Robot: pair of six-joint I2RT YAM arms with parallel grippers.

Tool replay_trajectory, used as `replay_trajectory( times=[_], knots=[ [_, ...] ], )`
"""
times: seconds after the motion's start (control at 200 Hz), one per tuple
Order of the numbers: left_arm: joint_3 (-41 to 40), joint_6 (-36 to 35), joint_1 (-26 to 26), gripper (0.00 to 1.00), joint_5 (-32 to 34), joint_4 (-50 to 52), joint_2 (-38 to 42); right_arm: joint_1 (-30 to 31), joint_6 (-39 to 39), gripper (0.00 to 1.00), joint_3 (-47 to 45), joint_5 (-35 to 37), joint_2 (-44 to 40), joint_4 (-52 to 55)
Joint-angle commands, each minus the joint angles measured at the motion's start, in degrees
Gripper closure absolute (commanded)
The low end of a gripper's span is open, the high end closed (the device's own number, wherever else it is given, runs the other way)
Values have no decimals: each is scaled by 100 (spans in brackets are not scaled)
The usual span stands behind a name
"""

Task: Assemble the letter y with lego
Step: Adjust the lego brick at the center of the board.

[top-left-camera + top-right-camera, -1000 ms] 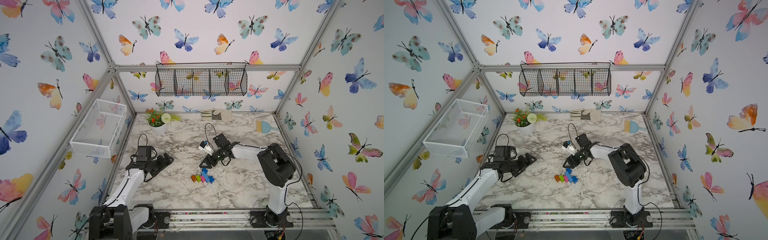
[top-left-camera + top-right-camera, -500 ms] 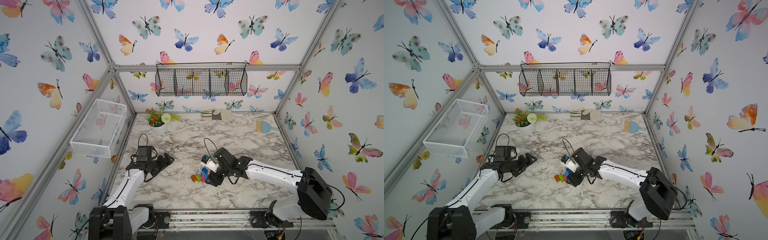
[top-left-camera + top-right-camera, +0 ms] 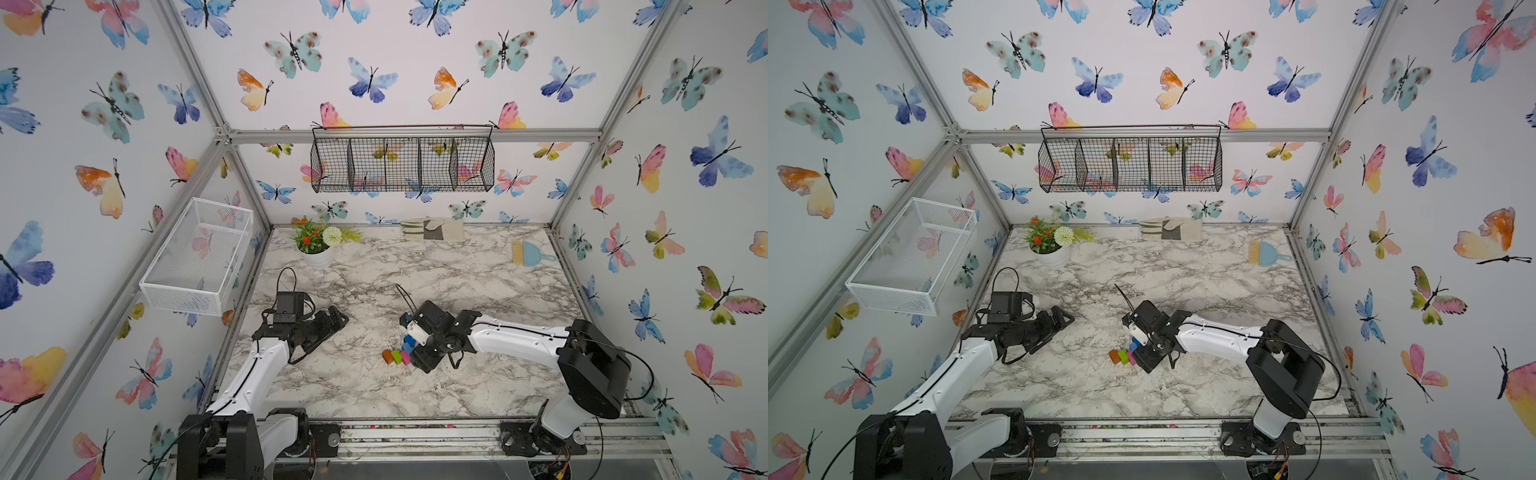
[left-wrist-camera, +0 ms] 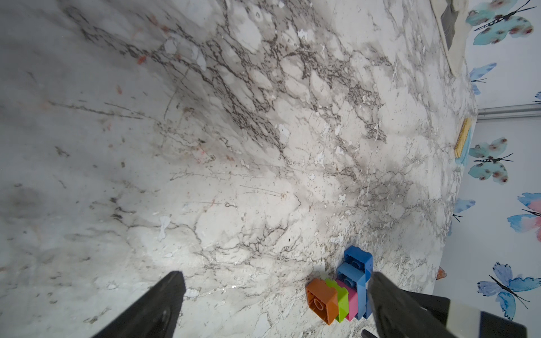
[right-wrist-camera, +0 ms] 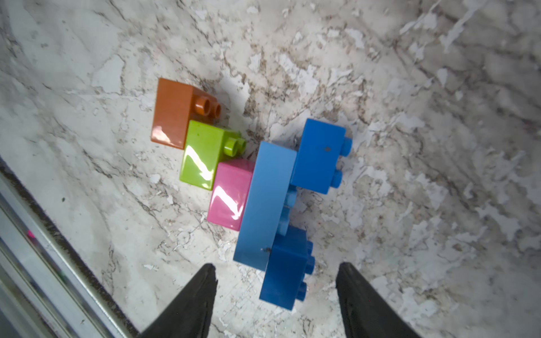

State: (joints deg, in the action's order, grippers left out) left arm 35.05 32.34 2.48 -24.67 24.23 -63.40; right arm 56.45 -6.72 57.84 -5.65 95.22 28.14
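We see bright, even light; glare streaks the green brick (image 5: 202,155) and pink brick (image 5: 229,194); wrist-view edges bend.

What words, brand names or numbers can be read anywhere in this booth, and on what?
None can be read.
The lego bricks: plain faces, studs too blurred for any mark.
The right arm and left arm: no legible label.
The wire basket, flower pot and brush: no writing visible.
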Motion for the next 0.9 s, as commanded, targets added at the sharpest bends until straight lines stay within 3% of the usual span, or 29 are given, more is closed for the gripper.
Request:
replay_trajectory(
  times=[0.0, 0.455, 0.891],
  knots=[
    [157, -26, 46, 2, 25, -23, -67, 57, -94, 31, 178, 156, 143, 215],
    [166, -87, 93, 2, 67, -11, -114, 26, -989, 28, 517, 1065, 708, 458],
    [134, -35, 101, 2, 23, -59, -105, -266, -1342, 26, 824, 1549, 926, 668]
  ],
)
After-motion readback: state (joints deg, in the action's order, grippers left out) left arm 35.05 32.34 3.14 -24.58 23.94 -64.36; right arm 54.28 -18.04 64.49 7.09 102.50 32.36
